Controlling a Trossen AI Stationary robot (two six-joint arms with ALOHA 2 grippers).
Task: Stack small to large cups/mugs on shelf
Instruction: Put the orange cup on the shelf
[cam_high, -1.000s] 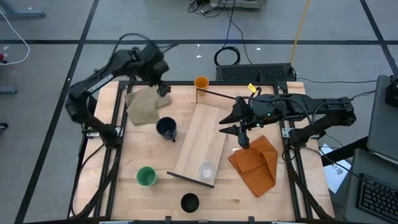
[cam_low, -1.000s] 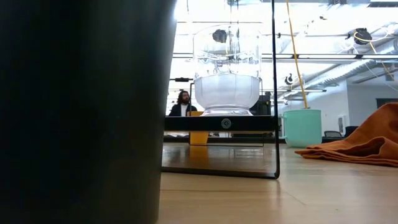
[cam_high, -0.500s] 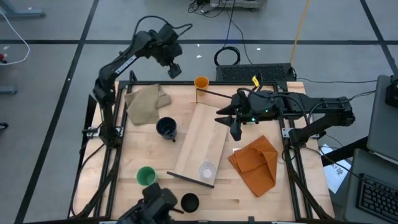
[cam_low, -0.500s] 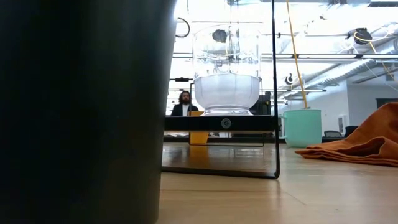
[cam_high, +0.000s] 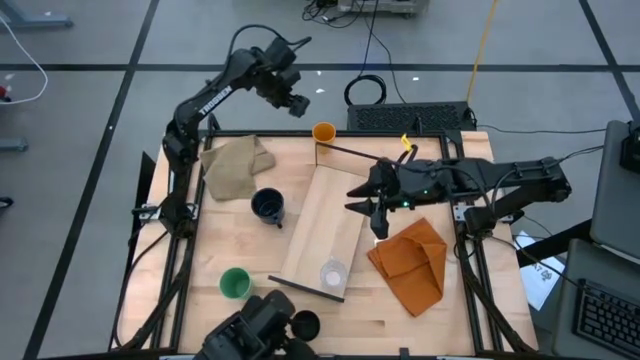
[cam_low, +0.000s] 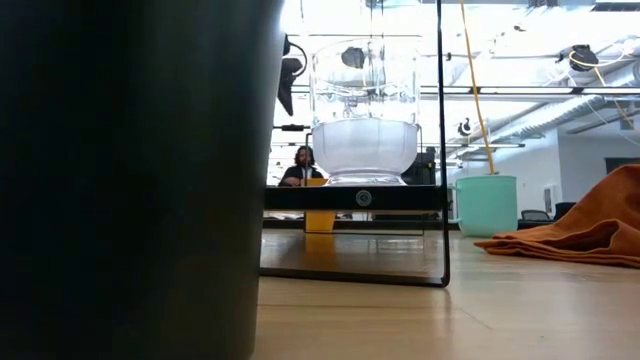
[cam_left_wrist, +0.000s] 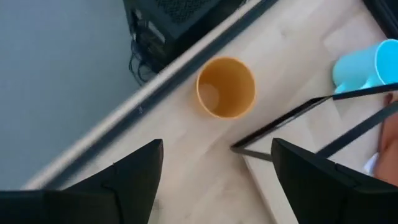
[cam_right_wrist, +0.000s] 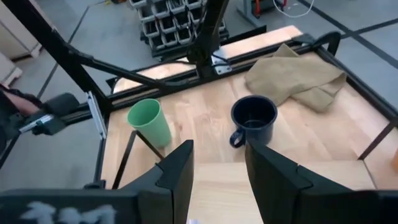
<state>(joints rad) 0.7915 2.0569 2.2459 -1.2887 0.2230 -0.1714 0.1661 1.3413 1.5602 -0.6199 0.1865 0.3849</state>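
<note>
The light-wood shelf (cam_high: 325, 230) lies on the table, with the clear cup (cam_high: 333, 272) standing on its near end. The orange cup (cam_high: 323, 132) stands at the far edge. The navy mug (cam_high: 267, 206), green cup (cam_high: 235, 283) and black cup (cam_high: 306, 324) stand left of and near the shelf. The light-blue mug (cam_left_wrist: 367, 62) shows beside the shelf's far end. My left gripper (cam_high: 292, 100) is open, raised just left of the orange cup (cam_left_wrist: 226, 87). My right gripper (cam_high: 368, 208) is open and empty over the shelf's right edge, facing the navy mug (cam_right_wrist: 254, 117) and green cup (cam_right_wrist: 149, 122).
A tan cloth (cam_high: 235, 165) lies at the far left and an orange cloth (cam_high: 410, 262) to the right of the shelf. A dark object (cam_high: 250, 332) sits at the near edge beside the black cup. A person (cam_low: 302, 166) shows in the room behind.
My left gripper has swung from over the tan cloth toward the far edge and to the right, ending near the orange cup. My right gripper has stayed nearly still over the shelf. A dark object has come into view at the near edge.
</note>
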